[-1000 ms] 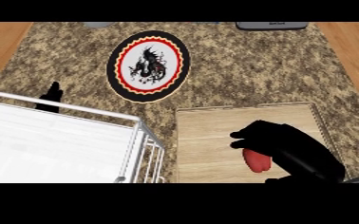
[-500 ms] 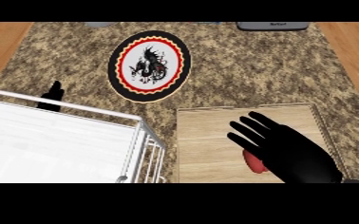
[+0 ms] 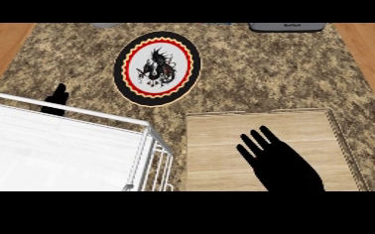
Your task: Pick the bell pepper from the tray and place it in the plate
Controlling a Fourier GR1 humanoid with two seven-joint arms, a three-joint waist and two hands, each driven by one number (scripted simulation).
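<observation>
A round plate [image 3: 157,68] with a black dragon and a red-and-black rim lies on the counter at upper centre. At lower right is a light wooden tray [image 3: 212,144]. My right hand [image 3: 282,166] hovers over the tray, open, with its fingers straight and pointing up-left. No bell pepper shows; the hand covers the spot where it lay. My left hand [image 3: 55,98] rests at the left, open with fingers up, partly hidden behind the white rack.
A white wire rack [image 3: 73,148] fills the lower left, its corner close to the tray's left edge. A dark flat object [image 3: 285,27] and a grey item [image 3: 106,25] sit at the counter's far edge. Speckled counter lies between plate and tray.
My right hand went from curled beside the red pepper to straight fingers, then slid left over it, so the pepper no longer shows. The left hand has not moved.
</observation>
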